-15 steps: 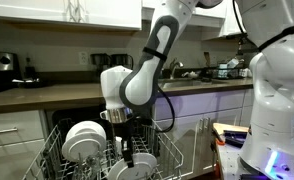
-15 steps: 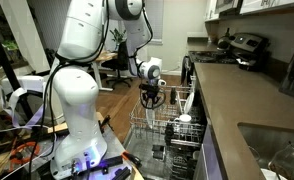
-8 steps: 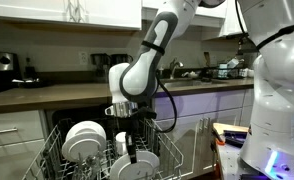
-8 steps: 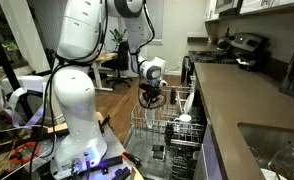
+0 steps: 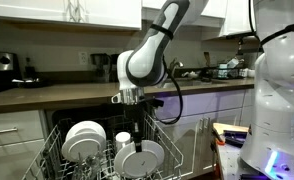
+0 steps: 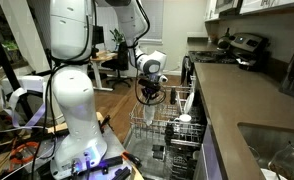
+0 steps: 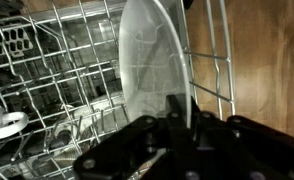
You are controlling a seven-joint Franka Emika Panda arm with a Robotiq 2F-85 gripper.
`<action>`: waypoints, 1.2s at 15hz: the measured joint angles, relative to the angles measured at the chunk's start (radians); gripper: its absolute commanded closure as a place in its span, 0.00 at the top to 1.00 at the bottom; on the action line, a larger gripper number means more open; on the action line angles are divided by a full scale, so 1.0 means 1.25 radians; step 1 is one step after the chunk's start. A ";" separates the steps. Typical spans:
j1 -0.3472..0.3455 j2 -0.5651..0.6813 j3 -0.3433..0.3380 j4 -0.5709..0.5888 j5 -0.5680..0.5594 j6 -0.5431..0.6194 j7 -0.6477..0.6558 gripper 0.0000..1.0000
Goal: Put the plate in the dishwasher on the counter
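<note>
The plate point(image 5: 143, 159) is round and white and stands on edge among the tines of the dishwasher's grey wire rack point(image 5: 171, 150), which is pulled out under the dark counter point(image 5: 47, 95). My gripper point(image 5: 137, 132) reaches down from above and is shut on the plate's top rim. In the wrist view the plate point(image 7: 152, 65) runs edge-on between my dark fingers point(image 7: 182, 112). In an exterior view my gripper point(image 6: 151, 97) hangs over the rack point(image 6: 167, 127); the plate is hard to make out there.
A pair of overlapping white plates point(image 5: 83, 141) and a small white cup point(image 5: 123, 138) stand in the rack beside my plate. The robot's white base point(image 5: 277, 100) is close by. Appliances point(image 5: 222, 70) stand on the counter.
My arm has moved up and slightly sideways over the rack, and the plate has risen with it, showing more of its face.
</note>
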 measured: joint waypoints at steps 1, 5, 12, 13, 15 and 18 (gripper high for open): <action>0.005 -0.019 -0.003 -0.002 0.000 -0.018 0.000 0.07; 0.040 -0.090 -0.033 -0.002 -0.026 -0.100 0.004 0.07; 0.104 -0.154 -0.087 0.007 -0.248 -0.135 0.137 0.07; 0.110 -0.157 -0.089 0.010 -0.268 -0.136 0.149 0.07; 0.119 -0.164 -0.091 0.019 -0.304 -0.140 0.172 0.07; 0.134 -0.173 -0.091 0.037 -0.371 -0.164 0.220 0.07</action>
